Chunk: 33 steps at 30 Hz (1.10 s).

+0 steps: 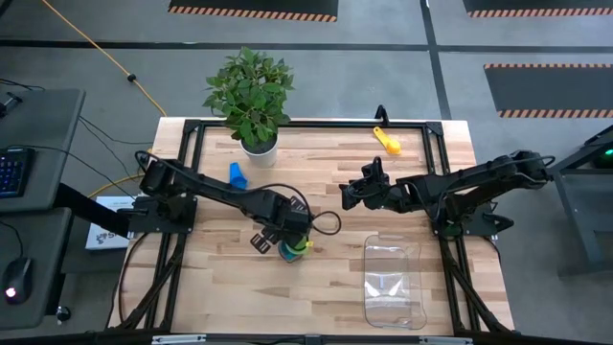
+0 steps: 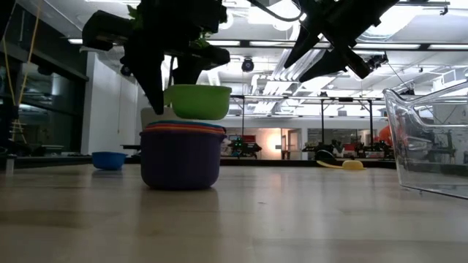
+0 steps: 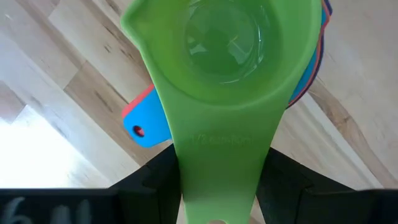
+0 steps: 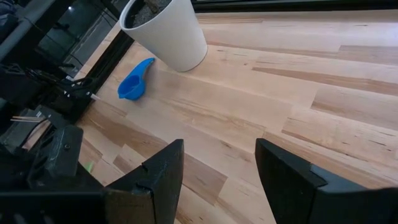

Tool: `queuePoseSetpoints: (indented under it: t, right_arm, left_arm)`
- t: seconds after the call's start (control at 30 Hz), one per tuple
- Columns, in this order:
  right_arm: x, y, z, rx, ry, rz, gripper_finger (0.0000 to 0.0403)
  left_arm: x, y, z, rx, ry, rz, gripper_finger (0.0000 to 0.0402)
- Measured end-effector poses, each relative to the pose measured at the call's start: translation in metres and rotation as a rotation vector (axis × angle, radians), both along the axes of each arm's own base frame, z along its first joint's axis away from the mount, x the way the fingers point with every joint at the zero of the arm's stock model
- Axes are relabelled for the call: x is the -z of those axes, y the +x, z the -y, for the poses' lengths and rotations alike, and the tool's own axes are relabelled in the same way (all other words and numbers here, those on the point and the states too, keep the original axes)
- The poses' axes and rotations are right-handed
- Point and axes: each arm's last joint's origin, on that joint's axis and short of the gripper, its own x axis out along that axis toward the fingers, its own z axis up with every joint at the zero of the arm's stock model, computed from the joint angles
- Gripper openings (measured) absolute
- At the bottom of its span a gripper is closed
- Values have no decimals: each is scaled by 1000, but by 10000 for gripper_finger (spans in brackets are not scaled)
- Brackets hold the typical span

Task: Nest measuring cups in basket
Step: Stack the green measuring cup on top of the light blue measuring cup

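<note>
Wooden table (image 1: 326,287) with cups and basket (image 1: 394,284).
Left gripper (image 1: 292,237) clamps green cup (image 2: 197,101) by its handle just above the nested stack (image 2: 181,155) (table centre); basket at 4 o'clock; right gripper (image 1: 356,190) hovers, fingers apart.

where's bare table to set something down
Free: the near-left wood between the table edge and the cup stack, and the strip between stack and basket. Crowded: the stack itself, where the left hand holds the green cup.
</note>
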Motion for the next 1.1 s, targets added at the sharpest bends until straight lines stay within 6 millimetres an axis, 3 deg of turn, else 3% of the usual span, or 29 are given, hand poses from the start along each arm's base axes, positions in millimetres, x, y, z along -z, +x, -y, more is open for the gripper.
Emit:
queuePoseSetpoints:
  t: [1.1]
  right_arm:
    - [0,0,0,9,13,8,190]
  left_arm:
    - [-1,5,0,4,-11,45,156]
